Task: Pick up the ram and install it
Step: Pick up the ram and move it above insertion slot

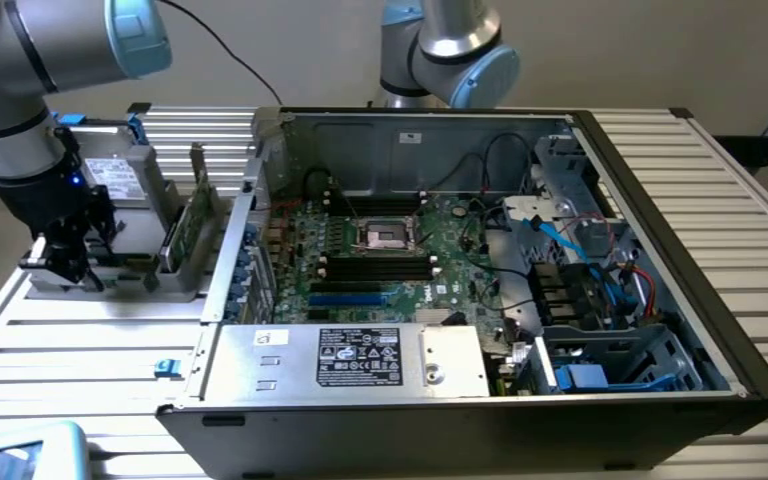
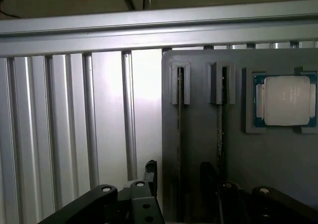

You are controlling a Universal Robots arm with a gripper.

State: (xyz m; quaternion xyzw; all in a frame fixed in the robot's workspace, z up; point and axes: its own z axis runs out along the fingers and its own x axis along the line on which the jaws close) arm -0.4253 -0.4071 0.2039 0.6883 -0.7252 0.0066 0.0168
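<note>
Gripper (image 2: 179, 169) part open, nothing held, over the grey holder (image 2: 268, 174); the ram (image 2: 180, 122) stands on edge there, its line running between the fingertips, long axis square to their closing direction.

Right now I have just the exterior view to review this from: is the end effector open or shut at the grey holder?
Observer: Open; the end effector has its fingertips apart, one on each side of the ram stick nearest the edge of the grey holder.
Operator: Are they pressed on it?
Observer: No, there is a gap between that stick and each fingertip.
Operator: And what sits on the far side of the second upright stick?
Observer: Beyond the second stick, the square silver processor chip lies flat in its cradle.
</note>
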